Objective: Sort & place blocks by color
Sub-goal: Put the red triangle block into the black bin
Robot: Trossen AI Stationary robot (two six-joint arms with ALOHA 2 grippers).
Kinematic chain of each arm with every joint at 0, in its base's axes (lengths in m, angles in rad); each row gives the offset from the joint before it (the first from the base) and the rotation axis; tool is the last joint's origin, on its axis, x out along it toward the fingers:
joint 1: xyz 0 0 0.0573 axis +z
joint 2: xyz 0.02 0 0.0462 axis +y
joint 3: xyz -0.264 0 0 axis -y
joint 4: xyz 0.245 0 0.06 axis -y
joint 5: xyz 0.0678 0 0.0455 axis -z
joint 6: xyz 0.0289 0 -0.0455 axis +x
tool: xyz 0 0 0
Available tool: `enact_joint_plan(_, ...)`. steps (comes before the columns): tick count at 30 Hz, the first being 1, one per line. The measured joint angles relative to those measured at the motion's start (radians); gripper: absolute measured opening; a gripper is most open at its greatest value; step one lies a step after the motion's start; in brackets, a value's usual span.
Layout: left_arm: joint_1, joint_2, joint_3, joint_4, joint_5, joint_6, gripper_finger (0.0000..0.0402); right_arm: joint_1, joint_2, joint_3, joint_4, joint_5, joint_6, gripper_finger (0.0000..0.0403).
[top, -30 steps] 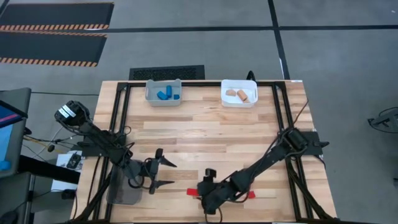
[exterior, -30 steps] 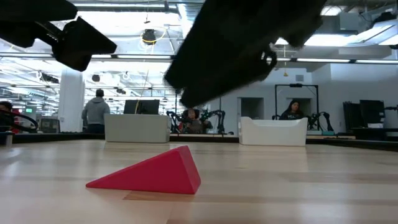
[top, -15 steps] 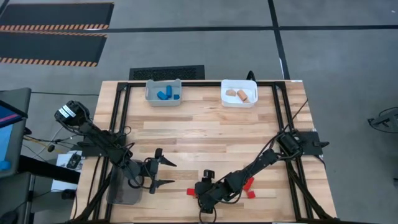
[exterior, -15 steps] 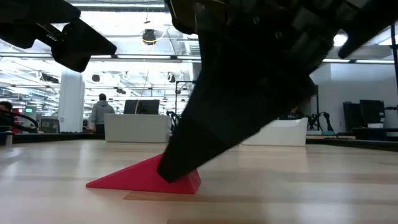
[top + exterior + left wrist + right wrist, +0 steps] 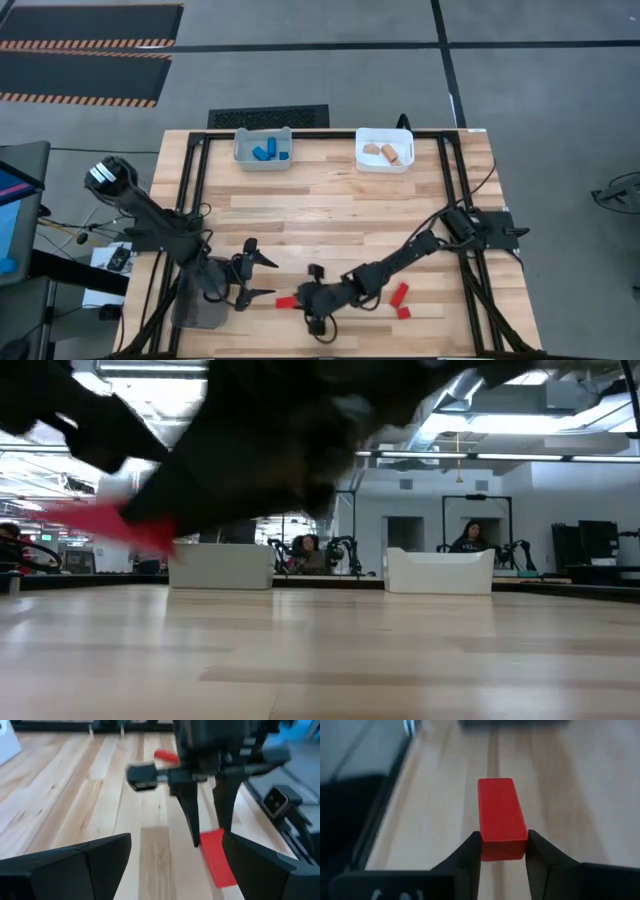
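From above, the right gripper point(image 5: 297, 301) reaches low across the front of the table point(image 5: 330, 215), jaws clamped on a red block point(image 5: 287, 301). The left gripper point(image 5: 262, 277) waits just beside it, jaws spread wide. Two more red blocks point(image 5: 400, 297) lie near the front edge; blue blocks point(image 5: 266, 152) sit in the grey bin point(image 5: 262, 148) and tan blocks point(image 5: 381, 152) in the white bin point(image 5: 384, 150).

At table height, the red piece point(image 5: 115, 525) hangs blurred above the wood.

The left wrist view shows the block point(image 5: 217, 857) pinched at one end.

The right wrist view shows both fingers point(image 5: 467, 855) pressing the block point(image 5: 501, 816)
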Motion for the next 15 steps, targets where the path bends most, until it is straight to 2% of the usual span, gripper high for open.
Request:
enact_joint_plan(3, -0.026, -0.094, 0.098, -0.309, 0.000, -0.069, 0.0304, -0.034, 0.000, 0.000, 0.108, 0.000, -0.064, 0.0133)
enact_joint_plan(7, -0.085, -0.173, 0.250, -0.690, 0.005, -0.182, 0.0304, -0.081, 0.000, 0.000, 0.175, -0.004, -0.094, 0.0134)
enact_joint_plan(11, -0.153, -0.197, 0.360, -0.897, 0.029, -0.271, 0.0304, -0.122, 0.000, 0.001, 0.181, -0.038, -0.095, 0.0127)
enact_joint_plan(15, -0.200, -0.200, 0.408, -0.974, 0.040, -0.376, 0.0304, -0.162, 0.000, 0.050, 0.185, -0.057, -0.118, 0.0128)
